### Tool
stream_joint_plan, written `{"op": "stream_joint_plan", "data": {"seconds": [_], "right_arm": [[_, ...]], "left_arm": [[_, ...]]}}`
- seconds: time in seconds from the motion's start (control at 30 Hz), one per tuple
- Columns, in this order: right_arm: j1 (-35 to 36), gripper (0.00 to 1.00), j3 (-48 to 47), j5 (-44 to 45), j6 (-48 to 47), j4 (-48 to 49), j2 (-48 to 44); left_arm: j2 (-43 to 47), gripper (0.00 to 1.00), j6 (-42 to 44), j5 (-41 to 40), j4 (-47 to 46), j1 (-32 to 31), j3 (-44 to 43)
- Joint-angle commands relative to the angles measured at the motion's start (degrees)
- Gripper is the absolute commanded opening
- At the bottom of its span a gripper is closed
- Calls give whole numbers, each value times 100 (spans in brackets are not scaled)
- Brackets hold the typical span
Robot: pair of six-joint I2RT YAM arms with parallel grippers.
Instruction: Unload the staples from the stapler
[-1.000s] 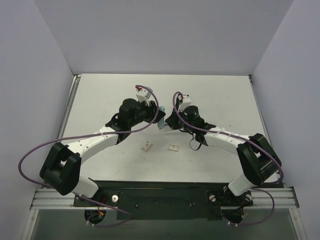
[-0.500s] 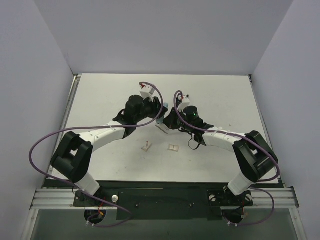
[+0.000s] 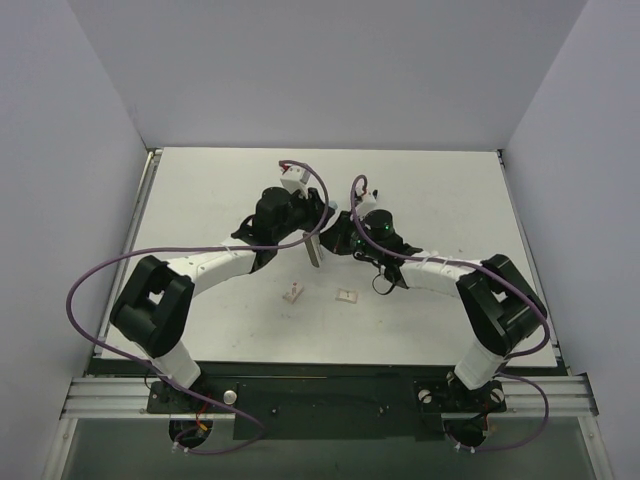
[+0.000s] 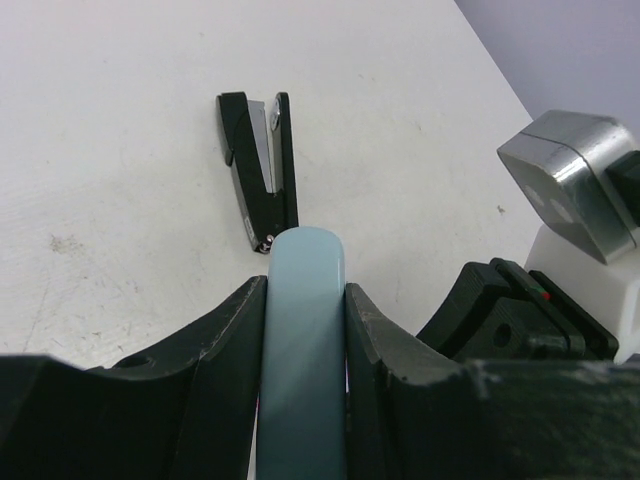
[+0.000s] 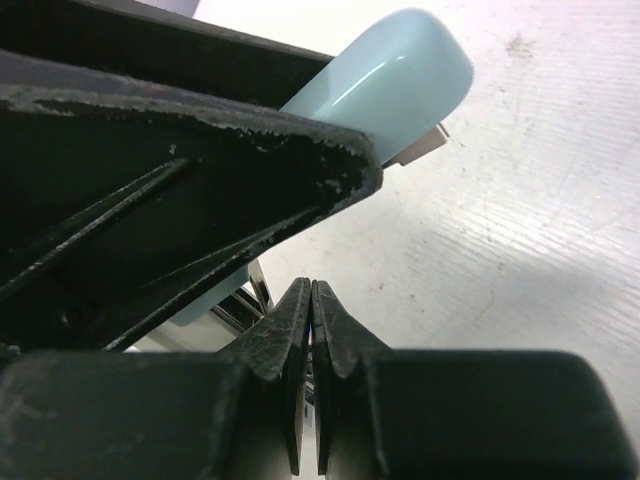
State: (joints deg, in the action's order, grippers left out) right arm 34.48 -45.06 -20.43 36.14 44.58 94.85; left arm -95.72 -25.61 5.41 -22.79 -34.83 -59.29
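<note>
My left gripper (image 3: 318, 226) is shut on the stapler's light blue handle (image 4: 304, 330). Another stapler's black arms (image 4: 258, 170) spread in a narrow V with silvery metal inside. They lie apart on the table, beyond the blue handle. From above the held stapler's metal part shows as a grey strip (image 3: 313, 250) below the left gripper. My right gripper (image 3: 339, 240) is close to the right of it, with its jaws pressed together (image 5: 311, 288). The blue handle (image 5: 385, 85) is above and left of the right gripper. A metal rail (image 5: 252, 292) is just left of its fingertips.
Two small pale pieces (image 3: 293, 293) (image 3: 347, 296) lie on the white table (image 3: 430, 190) in front of the grippers. Grey walls stand on the left, back and right. The arms' purple cables (image 3: 100, 285) loop out to the sides.
My left gripper has moved a little toward the back wall. The held stapler's grey metal part now hangs out as a strip below it. My right gripper has closed in from the right.
</note>
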Motion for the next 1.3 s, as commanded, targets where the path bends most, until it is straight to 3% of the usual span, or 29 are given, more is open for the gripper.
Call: {"op": "stream_joint_plan", "data": {"seconds": [0.0, 0.67, 1.27], "right_arm": [[77, 0, -337, -726, 498, 666, 104], [59, 0, -592, -1060, 983, 939, 104], [6, 0, -47, -700, 263, -238, -1169]], "left_arm": [[-25, 0, 20, -488, -947, -68, -294], [-175, 0, 117, -919, -1000, -173, -303], [1503, 0, -462, 4, -666, -217, 576]]}}
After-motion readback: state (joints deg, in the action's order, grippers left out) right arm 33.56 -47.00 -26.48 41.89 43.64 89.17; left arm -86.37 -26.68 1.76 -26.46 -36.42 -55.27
